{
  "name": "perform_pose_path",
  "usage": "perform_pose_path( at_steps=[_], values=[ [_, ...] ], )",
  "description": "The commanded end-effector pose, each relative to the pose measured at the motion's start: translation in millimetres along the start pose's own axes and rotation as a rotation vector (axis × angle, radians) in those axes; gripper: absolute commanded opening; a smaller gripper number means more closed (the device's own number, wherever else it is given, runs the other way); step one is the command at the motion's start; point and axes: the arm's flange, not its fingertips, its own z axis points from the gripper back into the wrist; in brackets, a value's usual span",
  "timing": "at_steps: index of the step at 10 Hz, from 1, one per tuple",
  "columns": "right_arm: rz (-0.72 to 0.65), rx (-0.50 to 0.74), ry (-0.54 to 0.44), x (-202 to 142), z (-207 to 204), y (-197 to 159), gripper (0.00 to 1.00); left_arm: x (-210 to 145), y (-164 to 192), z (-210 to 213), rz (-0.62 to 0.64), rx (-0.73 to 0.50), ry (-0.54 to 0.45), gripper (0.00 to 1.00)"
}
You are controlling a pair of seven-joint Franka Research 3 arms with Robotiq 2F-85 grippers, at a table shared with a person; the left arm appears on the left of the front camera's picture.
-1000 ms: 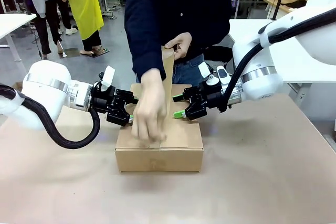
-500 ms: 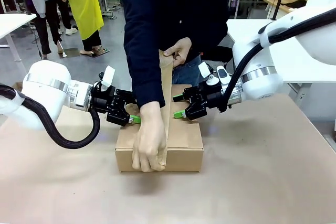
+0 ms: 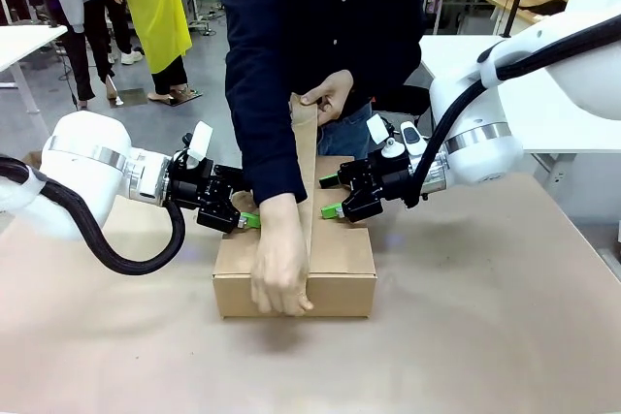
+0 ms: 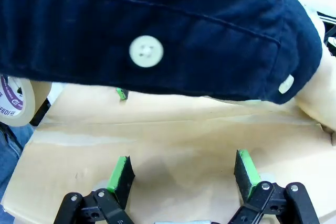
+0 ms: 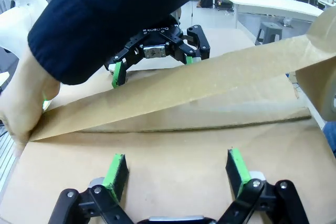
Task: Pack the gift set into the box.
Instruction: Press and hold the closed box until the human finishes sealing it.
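The box (image 3: 295,278) sits closed near the middle of the brown table (image 3: 485,336), its near wall facing the robot's side. At the box's near top edge, a person's hand (image 3: 279,273) presses the end of a strip of brown tape (image 3: 309,172) down over the front edge, on the centre seam. From that hand the tape rises tilted up and back above the box top to the person's other hand (image 3: 330,94), which holds the tape roll (image 5: 323,66) above the box's far side.

Left of the box, at its upper left edge, the left gripper (image 3: 241,212) comes in sideways with its green-padded fingers (image 4: 119,174) spread apart, resting on or just over the box's top flap; whether the pads touch the cardboard cannot be told, and they grasp nothing. Right of the box, at its far right edge, the right gripper (image 3: 330,196) likewise has its fingers (image 5: 237,170) wide apart over the top flap, with nothing between them. In the right wrist view the tape strip crosses above the seam, with the left gripper beyond it on the box's opposite side.

Behind the box, the person's dark buttoned sleeve (image 4: 157,35) reaches down over it.
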Motion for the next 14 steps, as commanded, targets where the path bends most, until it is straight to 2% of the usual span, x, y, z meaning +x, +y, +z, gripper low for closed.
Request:
perform_pose_path(
  at_steps=[1, 14],
  values=[
    [-0.01, -0.021, 0.003, -2.6, -1.5, 4.1, 1.0, -2.8, -1.5, -0.4, -0.005, -0.002, 0.002, 1.0],
    [-0.01, -0.021, 0.003, -2.6, -1.5, 4.1, 1.0, -2.8, -1.5, -0.4, -0.005, -0.002, 0.002, 1.0]
  ],
)
